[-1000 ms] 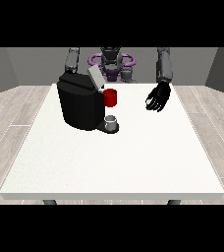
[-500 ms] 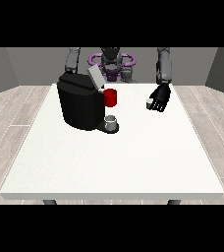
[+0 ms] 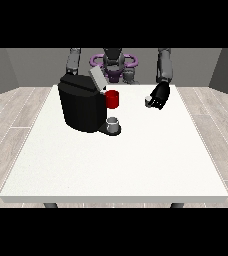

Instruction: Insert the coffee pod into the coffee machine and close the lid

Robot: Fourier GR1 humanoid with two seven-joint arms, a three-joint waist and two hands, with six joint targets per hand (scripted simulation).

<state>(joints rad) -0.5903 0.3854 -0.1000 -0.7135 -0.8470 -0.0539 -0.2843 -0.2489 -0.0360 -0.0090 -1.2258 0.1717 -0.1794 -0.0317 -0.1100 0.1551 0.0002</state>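
Observation:
A black coffee machine (image 3: 83,106) stands on the white table (image 3: 116,165), left of centre. Its grey lid (image 3: 97,78) is tilted up and open. A red part (image 3: 112,99) sticks out at its front, above a small grey cup (image 3: 114,123) on the drip tray. The hand at the view's right (image 3: 159,95) hangs just above the table, to the right of the machine. Its fingers are curled round a small pale coffee pod (image 3: 148,102). The arm at the view's left (image 3: 73,61) runs down behind the machine, which hides its hand.
The robot's torso with a purple ring (image 3: 113,61) stands behind the table's far edge. Wooden floor (image 3: 16,115) surrounds the table. The table's white surface stretches from the machine to the near edge.
The fingers of the hand at the view's right have gone from hanging spread to curled round the pod. That hand has shifted slightly towards the machine. The machine has not moved.

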